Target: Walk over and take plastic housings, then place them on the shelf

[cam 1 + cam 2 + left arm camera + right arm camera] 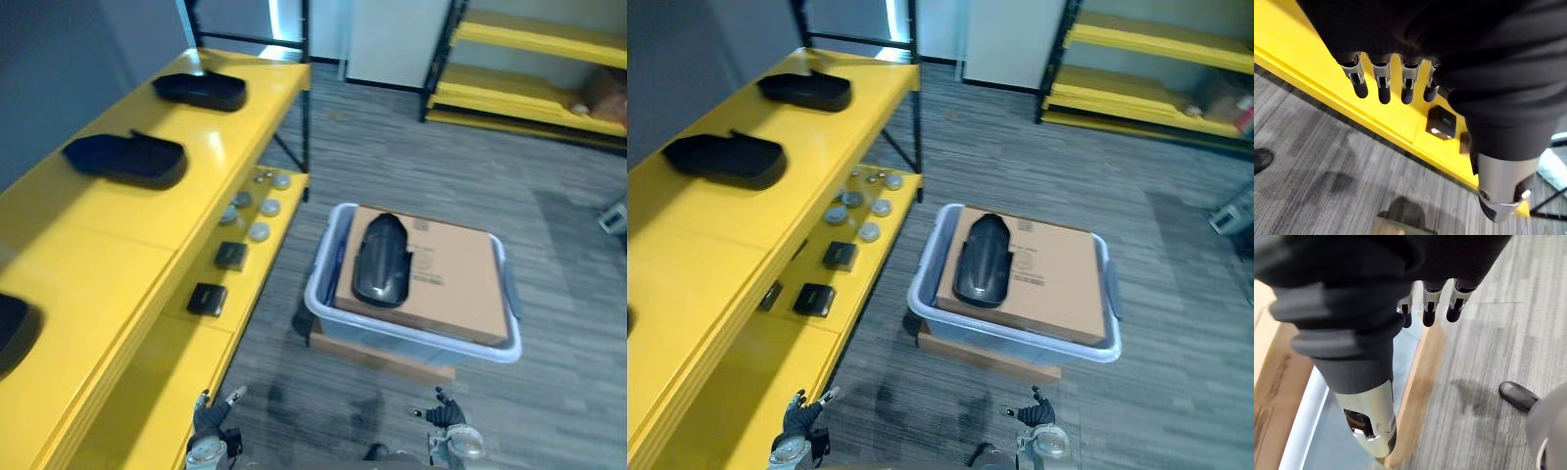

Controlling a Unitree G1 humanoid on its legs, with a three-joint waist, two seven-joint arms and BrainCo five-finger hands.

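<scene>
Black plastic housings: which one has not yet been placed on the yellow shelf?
The glossy housing lying on the cardboard box in the pale bin. The other housings sit on the yellow shelf.

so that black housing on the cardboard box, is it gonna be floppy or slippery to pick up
Probably stiff: the black housing holds its domed shape lying on the cardboard box. Its glossy, curved shell may be slippery. Lying dome-up on its rim, it would likely slide rather than roll if pushed.
</scene>
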